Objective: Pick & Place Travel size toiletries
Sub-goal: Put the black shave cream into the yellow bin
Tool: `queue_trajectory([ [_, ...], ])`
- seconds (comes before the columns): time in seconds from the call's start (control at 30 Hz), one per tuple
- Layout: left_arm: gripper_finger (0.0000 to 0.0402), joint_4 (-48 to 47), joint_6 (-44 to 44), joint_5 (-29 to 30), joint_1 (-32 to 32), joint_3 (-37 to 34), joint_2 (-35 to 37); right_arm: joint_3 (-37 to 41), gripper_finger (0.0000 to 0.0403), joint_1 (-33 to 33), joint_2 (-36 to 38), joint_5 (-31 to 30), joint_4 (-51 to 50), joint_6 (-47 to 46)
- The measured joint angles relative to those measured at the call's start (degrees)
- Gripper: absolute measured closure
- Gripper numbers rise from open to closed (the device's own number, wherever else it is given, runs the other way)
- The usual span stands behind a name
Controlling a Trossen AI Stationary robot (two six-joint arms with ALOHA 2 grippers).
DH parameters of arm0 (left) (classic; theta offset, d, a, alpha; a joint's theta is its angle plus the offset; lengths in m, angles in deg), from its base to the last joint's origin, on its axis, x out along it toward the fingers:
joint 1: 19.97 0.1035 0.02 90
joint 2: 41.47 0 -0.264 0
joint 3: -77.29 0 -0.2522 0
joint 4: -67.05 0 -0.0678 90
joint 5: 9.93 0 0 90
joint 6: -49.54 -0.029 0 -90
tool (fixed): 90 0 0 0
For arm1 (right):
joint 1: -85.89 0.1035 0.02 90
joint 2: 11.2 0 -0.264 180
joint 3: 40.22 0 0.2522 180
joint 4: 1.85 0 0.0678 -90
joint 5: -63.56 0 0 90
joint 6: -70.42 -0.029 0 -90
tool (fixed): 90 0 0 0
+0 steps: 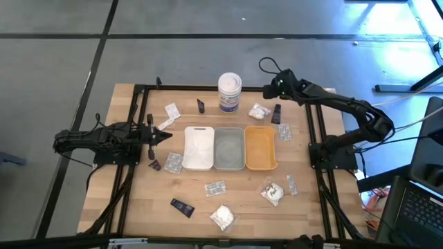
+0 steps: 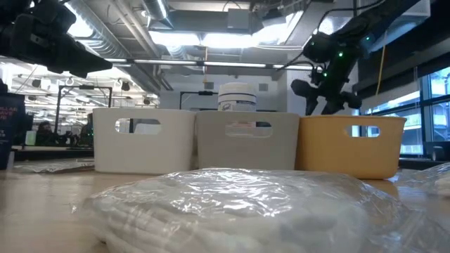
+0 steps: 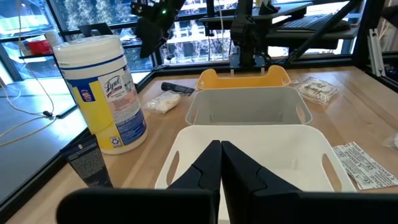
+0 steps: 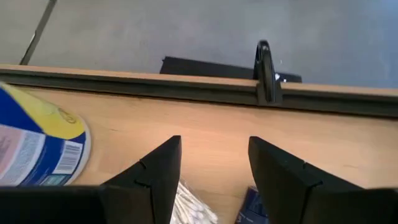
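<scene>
Hovering behind the orange tray (image 1: 260,147), the right gripper (image 1: 268,90) holds its dark wedge-shaped fingers apart and empty above a soft white wrapped bundle (image 1: 259,111) and a small black tube (image 1: 276,113). Left of the white tray (image 1: 198,147), the left gripper (image 1: 166,135) is closed, empty, near a flat printed sachet (image 1: 173,163).

white tray (image 1: 198,148), grey tray (image 1: 229,149), orange tray (image 1: 260,148), blue-labelled white tub (image 1: 230,92)
</scene>
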Motion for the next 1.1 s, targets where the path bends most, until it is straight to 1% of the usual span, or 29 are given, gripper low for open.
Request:
queue_trajectory([
  [0.2,0.0398,0.0,0.0,0.0,0.0,0.0,0.0,-1.6,0.0211,-2.1,-3.6,3.7,-0.9,-1.1],
  [0.37,0.0398,0.0,0.0,0.0,0.0,0.0,0.0,-2.8,0.0211,-2.5,-5.2,4.2,-2.4,-1.1],
  [0.43,0.0398,0.0,0.0,0.0,0.0,0.0,0.0,-2.8,0.0211,-2.4,-5.2,4.0,-4.3,-1.1],
  [0.57,0.0398,0.0,0.0,0.0,0.0,0.0,0.0,-2.8,0.0211,-2.5,-5.2,1.4,-8.8,-2.0],
  [0.67,0.0398,0.0,0.0,0.0,0.0,0.0,0.0,-2.8,0.0211,-2.4,-5.3,1.4,-11.1,-3.1],
  [0.87,0.0398,0.0,0.0,0.0,0.0,0.0,0.0,-1.3,0.0211,-2.3,-5.2,0.7,-9.5,-5.5],
  [1.0,0.0398,0.0,0.0,0.0,0.0,0.0,0.0,0.0,0.0210,-2.2,-5.3,-1.1,-9.1,-7.0],
  [1.1,0.0398,0.0,0.0,0.0,0.0,0.0,0.0,1.8,0.0210,-2.2,-5.2,-1.4,-6.8,-7.2],
])
